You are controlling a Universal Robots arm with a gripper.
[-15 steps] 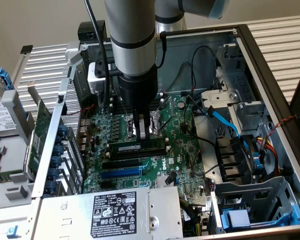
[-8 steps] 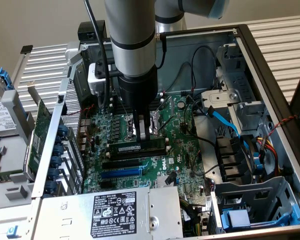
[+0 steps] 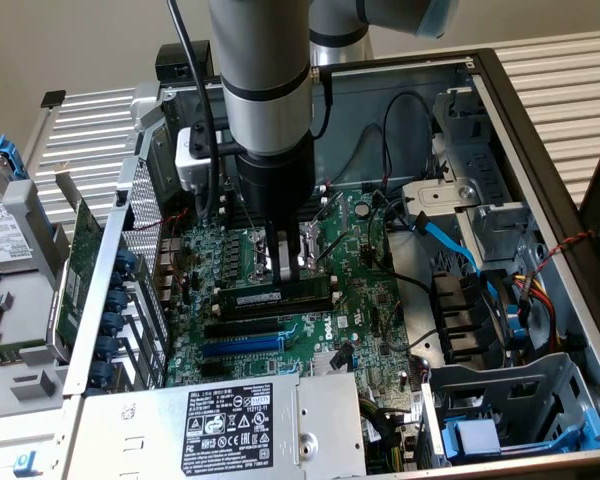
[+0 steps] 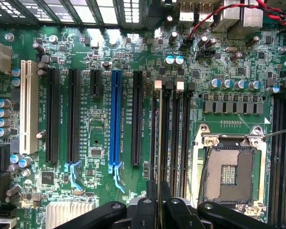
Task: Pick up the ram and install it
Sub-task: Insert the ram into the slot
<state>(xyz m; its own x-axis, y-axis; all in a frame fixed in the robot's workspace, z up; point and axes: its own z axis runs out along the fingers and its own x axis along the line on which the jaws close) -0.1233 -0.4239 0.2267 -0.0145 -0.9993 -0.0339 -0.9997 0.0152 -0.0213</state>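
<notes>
The ram (image 3: 275,298) is a long thin stick with a white label. It stands on edge along the memory slots of the green motherboard (image 3: 380,290), on the side nearest the expansion slots. In the wrist view the ram (image 4: 158,138) is a thin line seen edge-on, running in line with a slot that has a white end clip (image 4: 158,84). My gripper (image 3: 288,268) reaches straight down onto the stick's middle. Its black fingers (image 4: 166,198) press on both faces, so the gripper (image 4: 158,198) is shut on the ram. I cannot tell how deep the stick sits in the slot.
The open CPU socket (image 4: 229,174) lies just past the memory slots. A blue slot (image 4: 115,119) and black expansion slots lie on the other side. The power supply (image 3: 230,425), a green expansion card (image 3: 80,270), a blue cable (image 3: 450,245) and the case walls (image 3: 540,200) crowd around.
</notes>
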